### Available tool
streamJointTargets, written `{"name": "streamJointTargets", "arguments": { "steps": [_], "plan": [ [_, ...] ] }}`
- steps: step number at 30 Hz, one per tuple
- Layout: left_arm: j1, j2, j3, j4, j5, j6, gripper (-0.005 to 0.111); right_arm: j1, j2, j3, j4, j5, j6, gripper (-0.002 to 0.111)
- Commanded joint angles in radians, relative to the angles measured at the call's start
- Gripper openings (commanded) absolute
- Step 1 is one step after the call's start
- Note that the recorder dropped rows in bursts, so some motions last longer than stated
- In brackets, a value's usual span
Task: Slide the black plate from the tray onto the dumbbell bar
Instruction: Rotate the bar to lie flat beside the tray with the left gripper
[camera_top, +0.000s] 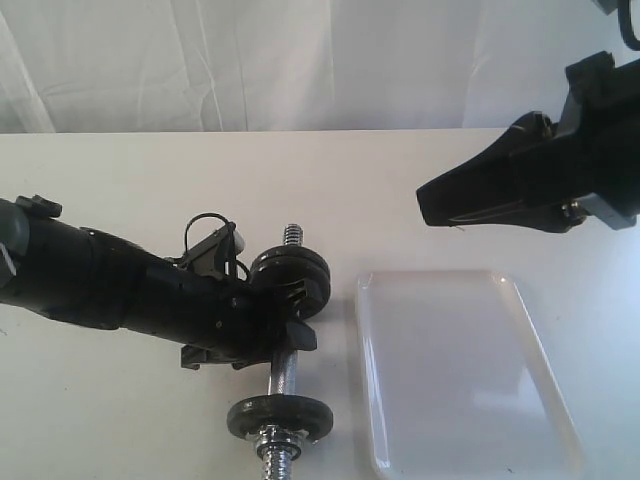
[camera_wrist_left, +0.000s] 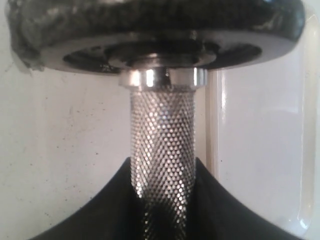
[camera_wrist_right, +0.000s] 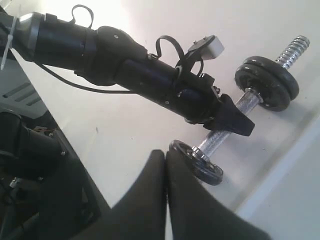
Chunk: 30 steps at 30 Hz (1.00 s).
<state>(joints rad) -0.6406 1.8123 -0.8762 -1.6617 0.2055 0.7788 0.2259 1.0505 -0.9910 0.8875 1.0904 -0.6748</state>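
Now we are holding the dumbbell bar tight in the middle with our left gripper. Its fingers are squeezing the bumpy silver part. The black plate is sitting on the bar near its top end, in the middle of the frame, and it is touching a second plate. A third plate is sitting at the bottom end. Our right gripper is hanging in the upper right with its fingers pressed flat together. The tray is lying in the lower right, just beside the bar.
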Motion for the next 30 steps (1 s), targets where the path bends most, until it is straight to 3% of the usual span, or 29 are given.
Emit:
{"name": "streamJointTargets", "arguments": {
  "steps": [1, 30],
  "plan": [
    [-0.002, -0.103, -0.022, -0.064, 0.127, 0.005, 0.000, -0.005, -0.006, 0.004, 0.008, -0.001, -0.001, 0.000],
    [-0.002, -0.099, -0.022, -0.004, 0.143, 0.005, 0.000, -0.005, -0.006, 0.004, 0.008, -0.003, -0.001, 0.000]
  ]
}}
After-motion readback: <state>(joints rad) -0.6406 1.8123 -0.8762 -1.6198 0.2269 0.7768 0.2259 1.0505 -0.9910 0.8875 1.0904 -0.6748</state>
